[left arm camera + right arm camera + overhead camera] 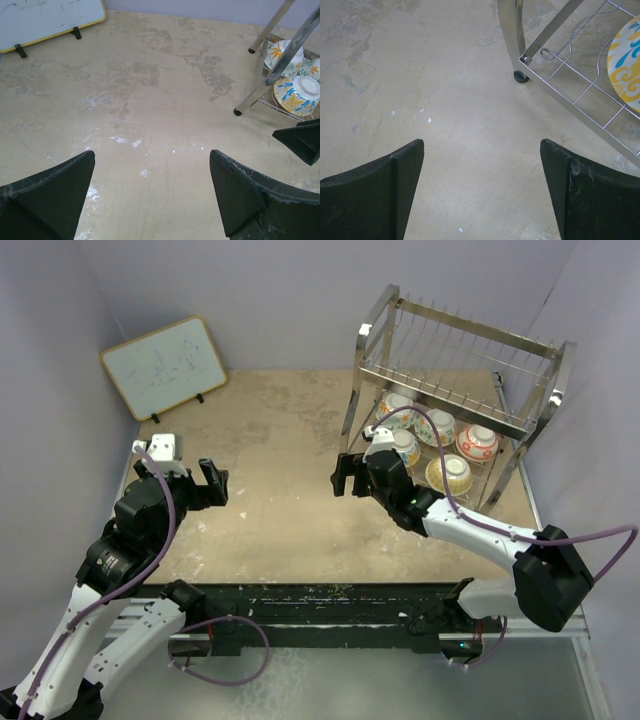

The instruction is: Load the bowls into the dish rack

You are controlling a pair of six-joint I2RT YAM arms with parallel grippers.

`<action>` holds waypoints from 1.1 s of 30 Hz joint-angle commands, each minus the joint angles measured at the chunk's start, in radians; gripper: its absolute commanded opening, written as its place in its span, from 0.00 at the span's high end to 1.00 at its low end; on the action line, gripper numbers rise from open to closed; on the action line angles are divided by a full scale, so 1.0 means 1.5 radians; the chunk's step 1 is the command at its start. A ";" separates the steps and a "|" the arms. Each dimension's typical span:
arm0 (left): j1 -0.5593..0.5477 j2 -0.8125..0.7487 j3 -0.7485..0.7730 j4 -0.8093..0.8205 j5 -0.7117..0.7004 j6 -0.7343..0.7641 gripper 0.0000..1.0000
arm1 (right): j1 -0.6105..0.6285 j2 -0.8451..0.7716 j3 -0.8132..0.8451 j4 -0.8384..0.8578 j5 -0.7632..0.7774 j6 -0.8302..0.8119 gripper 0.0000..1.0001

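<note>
The dish rack point(455, 345) stands at the back right, a shiny two-tier wire frame. Several floral bowls point(435, 427) lie on its lower tier, appearing foot-up; its upper tier holds nothing. My right gripper point(348, 475) hovers open just left of the rack's front leg, nothing between its fingers. Its wrist view shows the rack's bottom rail point(570, 100) and part of a yellow-blue bowl point(627, 60) beyond the open gripper point(482, 150). My left gripper point(213, 483) is open over bare table at the left, far from the rack. Its wrist view shows the gripper point(152, 160), a rack leg point(260, 95) and bowls point(295, 92).
A wood-framed whiteboard point(165, 365) leans at the back left, also seen as the whiteboard point(45, 17) in the left wrist view. Purple walls close in on the left, the back and the right. The worn tan tabletop point(280, 470) lies between the arms. A black rail point(320, 600) runs along the near edge.
</note>
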 commanded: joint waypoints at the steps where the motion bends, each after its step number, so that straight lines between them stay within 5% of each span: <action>1: -0.003 -0.005 0.002 0.035 0.004 -0.007 0.01 | 0.002 -0.023 -0.003 0.008 0.010 -0.003 0.01; 33: -0.003 0.001 0.001 0.036 -0.002 -0.003 0.01 | 0.002 -0.021 -0.006 0.012 0.006 -0.004 0.01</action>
